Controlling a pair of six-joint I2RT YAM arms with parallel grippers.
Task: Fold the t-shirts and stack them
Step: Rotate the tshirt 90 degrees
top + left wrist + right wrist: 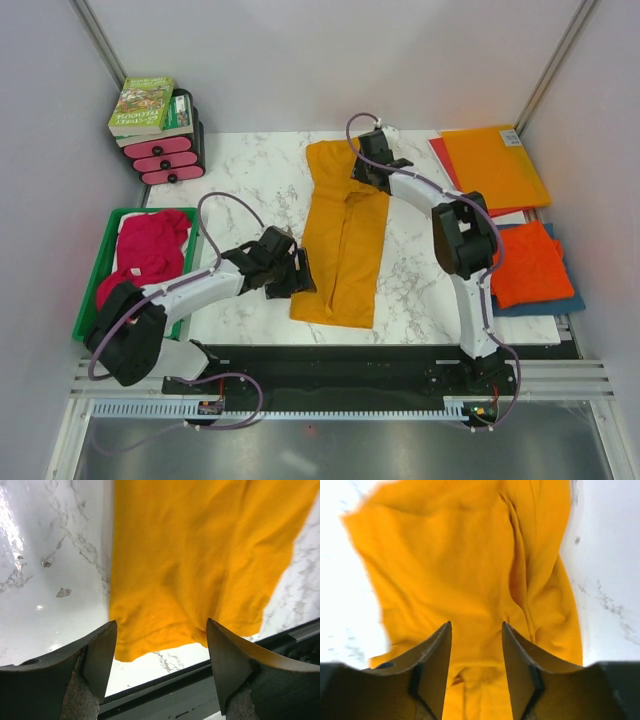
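Note:
A golden-orange t-shirt (345, 235) lies on the marble table, folded lengthwise into a long strip. My left gripper (297, 272) is open at the shirt's near left edge. In the left wrist view the hem corner (150, 640) shows between the spread fingers (100, 652), ungripped. My right gripper (372, 165) is open over the shirt's far right end, and golden cloth (470, 570) fills the right wrist view between its fingers (437, 650). A folded red-orange t-shirt (528, 262) lies on a blue one (562, 303) at the right. Magenta-pink shirts (150, 250) lie crumpled in the bin.
A green bin (100, 262) stands at the left edge. Stiff orange (495, 165) and red sheets lie at the back right. Books on a pink and black stack (160, 135) stand at the back left. The black front rail (200, 690) runs along the near table edge.

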